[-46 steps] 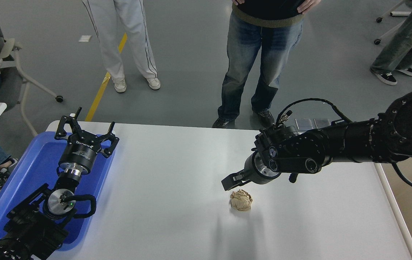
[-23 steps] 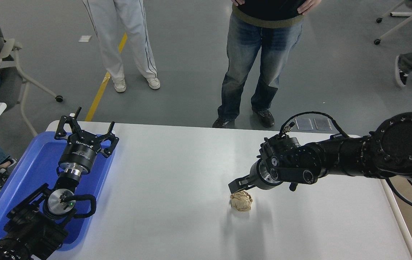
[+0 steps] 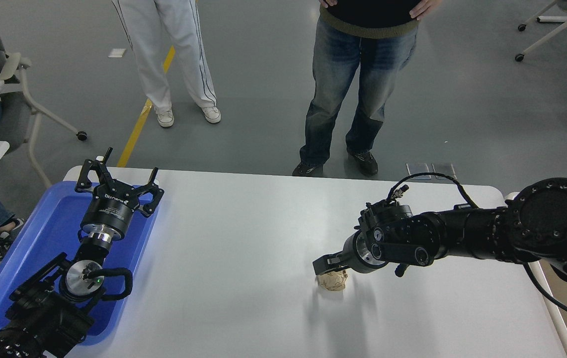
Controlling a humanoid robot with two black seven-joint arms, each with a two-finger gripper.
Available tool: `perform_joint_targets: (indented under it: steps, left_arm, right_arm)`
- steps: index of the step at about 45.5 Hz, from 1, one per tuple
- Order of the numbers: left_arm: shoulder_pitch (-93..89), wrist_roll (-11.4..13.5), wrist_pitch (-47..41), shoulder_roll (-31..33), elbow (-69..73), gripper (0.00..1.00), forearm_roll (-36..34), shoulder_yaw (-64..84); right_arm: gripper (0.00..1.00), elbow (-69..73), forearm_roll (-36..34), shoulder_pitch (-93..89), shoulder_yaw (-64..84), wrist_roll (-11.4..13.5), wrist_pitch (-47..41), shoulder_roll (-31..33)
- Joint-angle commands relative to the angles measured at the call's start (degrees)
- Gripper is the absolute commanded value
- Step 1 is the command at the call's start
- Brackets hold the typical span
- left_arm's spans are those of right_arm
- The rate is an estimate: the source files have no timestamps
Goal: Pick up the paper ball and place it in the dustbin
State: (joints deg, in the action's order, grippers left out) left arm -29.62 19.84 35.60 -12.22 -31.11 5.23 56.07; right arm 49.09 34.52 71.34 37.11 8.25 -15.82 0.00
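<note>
Reaching down over the paper ball [image 3: 333, 281] on the white desk [image 3: 243, 238], the right end effector [image 3: 327, 264] sits on its top, fingers spread, not clenched. Grasp, lift and transfer remain; no dustbin is visible. Left end effector [image 3: 117, 181] is parked, released, over the blue tray [image 3: 30, 248].

Readable print: almost none

The left gripper [image 3: 118, 182], over the blue tray [image 3: 40, 238] at the near left, bears white lettering on its black body, upside down and too small to read.
</note>
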Motion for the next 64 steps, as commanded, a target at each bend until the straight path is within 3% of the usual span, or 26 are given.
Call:
perform_joint_targets:
  steps: [1, 33, 38, 45, 54, 57, 61, 64]
  left_arm:
    - [0.0, 0.0, 0.0, 0.0, 0.0, 1.0, 0.0, 0.0]
    - [0.0, 0.0, 0.0, 0.0, 0.0, 1.0, 0.0, 0.0]
    - [0.0, 0.0, 0.1, 0.0, 0.0, 1.0, 0.0, 0.0]
    - [0.0, 0.0, 0.0, 0.0, 0.0, 1.0, 0.0, 0.0]
    - [0.0, 0.0, 0.1, -0.1, 0.0, 1.0, 0.0, 0.0]
    - [0.0, -0.1, 0.1, 0.0, 0.0, 1.0, 0.0, 0.0]
    - [0.0, 0.0, 0.1, 0.0, 0.0, 1.0, 0.0, 0.0]
    - [0.0, 0.0, 0.1, 0.0, 0.0, 1.0, 0.0, 0.0]
  right_arm:
    - [1.0, -0.1, 0.0, -1.4, -1.1, 0.0, 1.1, 0.0]
    - [0.94, -0.2, 0.0, -3.9, -2.3, 0.0, 5.4, 0.0]
    - [0.89, -0.1, 0.0, -4.0, -2.3, 0.0, 5.4, 0.0]
    - [0.75, 0.0, -0.1, -4.5, -2.3, 0.0, 5.4, 0.0]
    - [0.74, 0.0, -0.1, -4.6, -2.3, 0.0, 5.3, 0.0]
    - [0.66, 0.1, -0.1, -4.6, -2.2, 0.0, 5.2, 0.0]
    - [0.39, 0.5, -0.2, -5.0, -2.3, 0.0, 4.9, 0.0]
    - [0.25, 0.7, -0.2, -5.1, -2.3, 0.0, 4.5, 0.0]
